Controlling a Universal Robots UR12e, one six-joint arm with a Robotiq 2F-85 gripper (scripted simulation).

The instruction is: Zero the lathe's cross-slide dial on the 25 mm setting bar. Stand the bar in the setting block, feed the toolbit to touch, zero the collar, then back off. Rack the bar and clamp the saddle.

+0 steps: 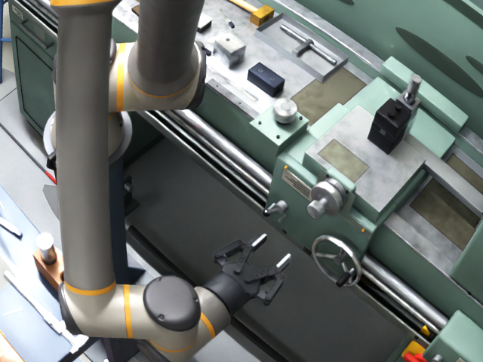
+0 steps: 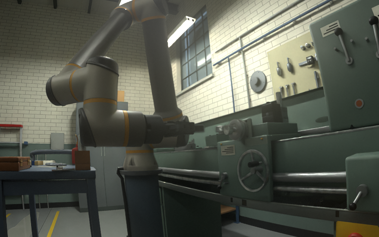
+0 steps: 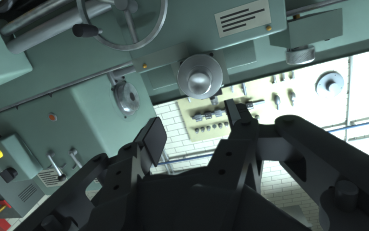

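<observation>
My gripper [image 1: 274, 248] [image 2: 199, 128] [image 3: 194, 119] is open and empty, held level in the air in front of the lathe apron and pointing at the cross-slide handwheel and dial [image 1: 326, 197] [image 3: 200, 76] [image 2: 234, 129], well short of it. The steel setting bar [image 1: 45, 247] stands in the grey setting block, just behind the toolpost. A dark block [image 1: 266, 79] sits on the lathe bed. The black toolpost [image 1: 392, 124] stands on the cross-slide. A small clamp lever [image 1: 274, 208] sticks out of the apron left of the dial.
Behind the lathe a pegboard of tools hangs on the brick wall [image 2: 293, 67]. The large spoked carriage handwheel [image 1: 338, 261] [image 2: 252, 170] juts from the apron below the dial. A steel tray [image 1: 300, 46] and a steel cube [image 1: 230, 48] lie on the bed.
</observation>
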